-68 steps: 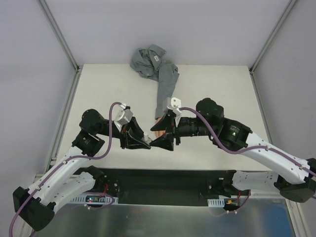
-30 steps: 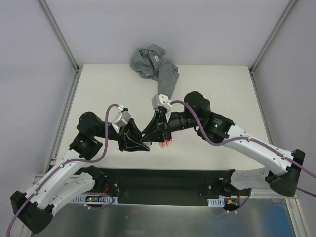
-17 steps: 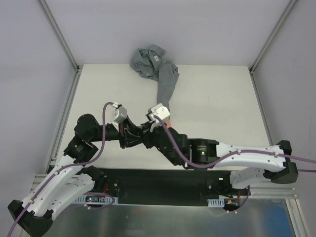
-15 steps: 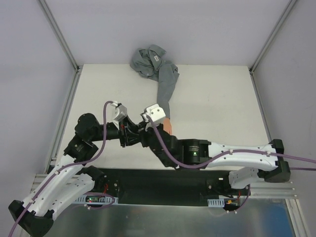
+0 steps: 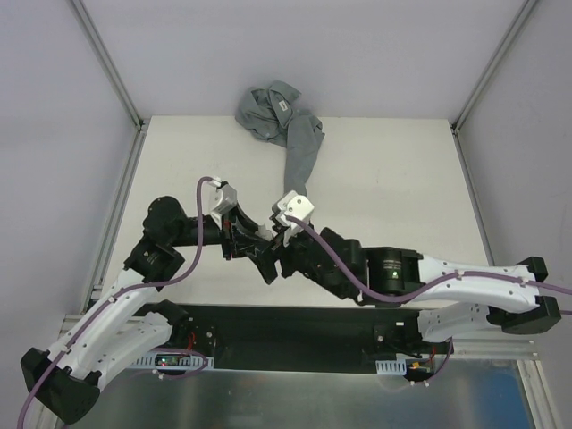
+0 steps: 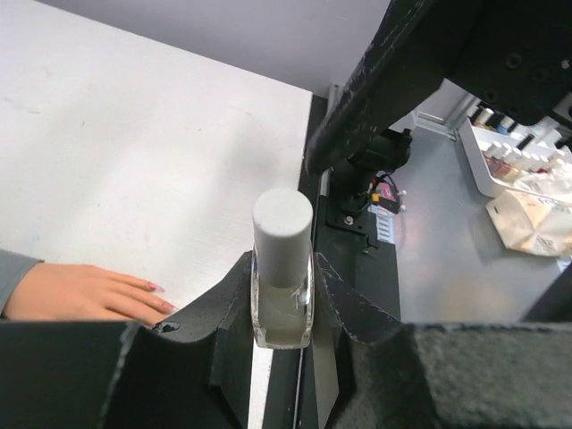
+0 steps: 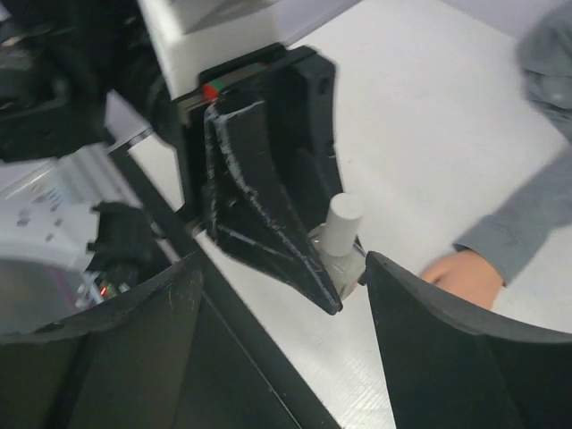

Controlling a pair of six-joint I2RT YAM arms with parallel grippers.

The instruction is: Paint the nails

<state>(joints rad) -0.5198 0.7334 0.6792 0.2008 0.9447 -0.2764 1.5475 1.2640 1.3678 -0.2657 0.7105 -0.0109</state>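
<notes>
My left gripper [image 6: 282,308] is shut on a small clear bottle [image 6: 282,304] with a white cap [image 6: 282,234], held upright well above the table's near edge. My right gripper [image 7: 284,259] is open, its two fingers spread wide on either side of the bottle [image 7: 338,239] and apart from it. The peach mannequin hand [image 6: 76,293] lies flat on the table to the left of the bottle, and its nails [image 6: 167,307] show pinkish tips. Its grey sleeve [image 5: 298,161] runs to the back. In the top view both grippers [image 5: 266,255] meet and hide most of the hand.
The rest of the grey shirt [image 5: 266,105] lies crumpled at the table's back edge. A black strip [image 5: 295,326] with electronics runs along the near edge. Off the table, a white rack of small bottles [image 6: 517,159] stands to the right.
My right gripper has opened and drawn back from the bottle's cap. My left gripper has kept its hold on the bottle and shifted a little toward the back.
</notes>
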